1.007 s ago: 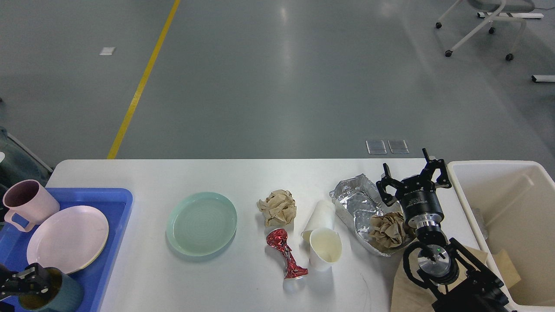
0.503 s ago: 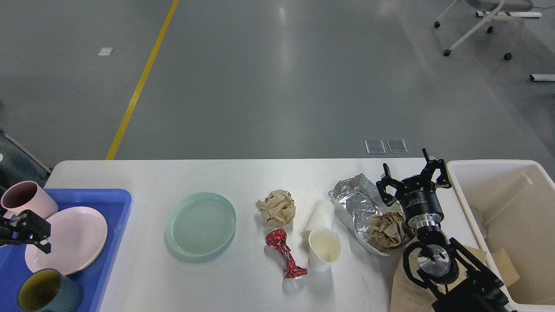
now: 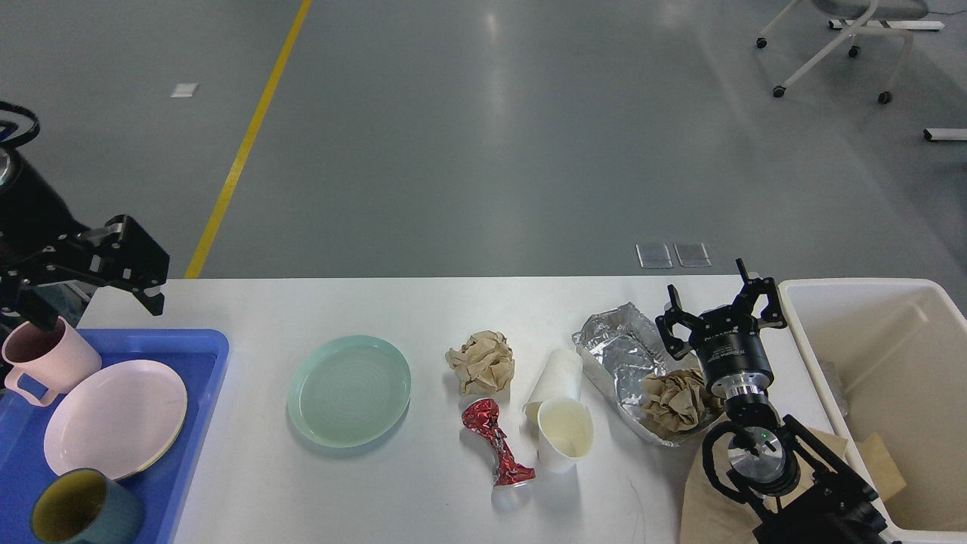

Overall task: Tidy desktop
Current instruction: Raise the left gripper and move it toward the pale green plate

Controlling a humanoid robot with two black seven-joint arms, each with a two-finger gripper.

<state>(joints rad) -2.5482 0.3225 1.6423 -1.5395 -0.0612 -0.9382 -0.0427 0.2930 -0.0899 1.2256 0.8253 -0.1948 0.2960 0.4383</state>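
Observation:
The white desktop (image 3: 423,310) carries a mint green plate (image 3: 349,389), a crumpled brown paper ball (image 3: 483,361), a crushed red can (image 3: 498,446), an upright paper cup (image 3: 566,432), a paper cup lying on its side (image 3: 557,376), and a foil tray (image 3: 616,351) holding another brown paper wad (image 3: 676,399). My left gripper (image 3: 94,306) is open and empty, raised over the far left corner above the pink mug (image 3: 41,359). My right gripper (image 3: 716,302) is open and empty, just right of the foil tray.
A blue tray (image 3: 208,355) at the left holds the pink mug, a pink plate (image 3: 113,415) and a teal mug (image 3: 83,514). A cream-white bin (image 3: 891,340) stands at the right edge. Brown paper (image 3: 702,506) lies under my right arm.
My left gripper left the teal mug standing in the blue tray, then rose and moved toward the tray's far edge. The right arm has not moved.

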